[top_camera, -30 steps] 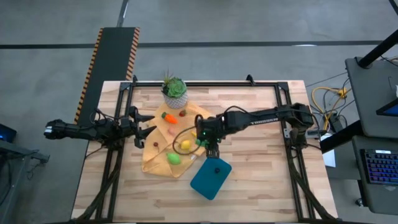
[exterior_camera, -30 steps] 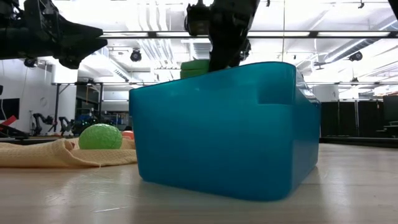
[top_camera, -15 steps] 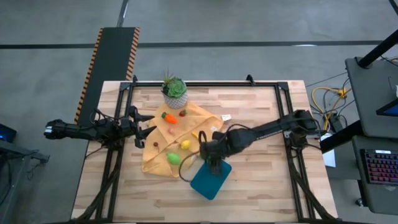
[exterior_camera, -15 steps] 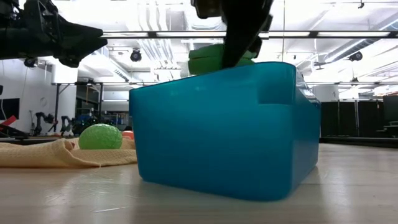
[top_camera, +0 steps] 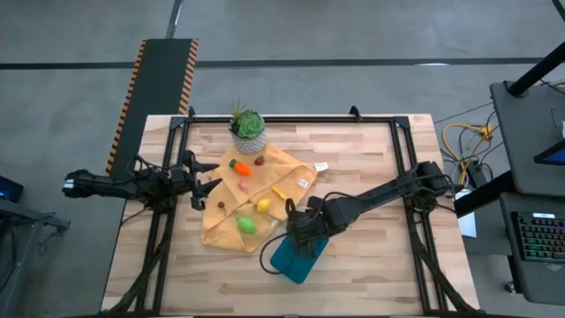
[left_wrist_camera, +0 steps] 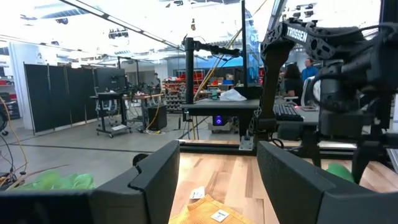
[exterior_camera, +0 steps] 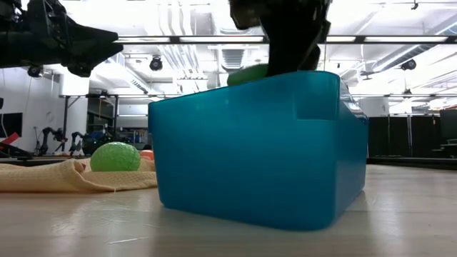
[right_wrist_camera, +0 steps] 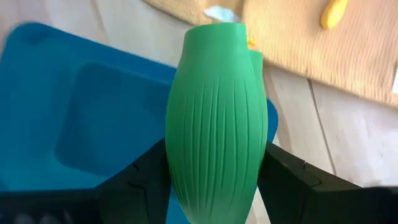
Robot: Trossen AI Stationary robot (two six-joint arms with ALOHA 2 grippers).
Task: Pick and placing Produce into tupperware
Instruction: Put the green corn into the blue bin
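Ribbed green oval produce (right_wrist_camera: 214, 118) clamped in right gripper (right_wrist_camera: 214, 171) over teal tupperware (right_wrist_camera: 74, 124)

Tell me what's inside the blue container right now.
From the right wrist view, the visible part of the blue container looks empty. The right gripper holds a green ribbed vegetable above it, which hides the rest of the floor.

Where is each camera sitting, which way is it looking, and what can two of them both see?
High view: above the table, looking down; both arms, tupperware.
Low view: at tabletop height, facing the room; right arm reaching down behind the tupperware wall.
Left wrist view: on the left arm, looking across the table; its fingers.
Right wrist view: on the right arm, above the tupperware; fingers gripping a green ribbed piece.
Shared: low and right wrist views show that piece.
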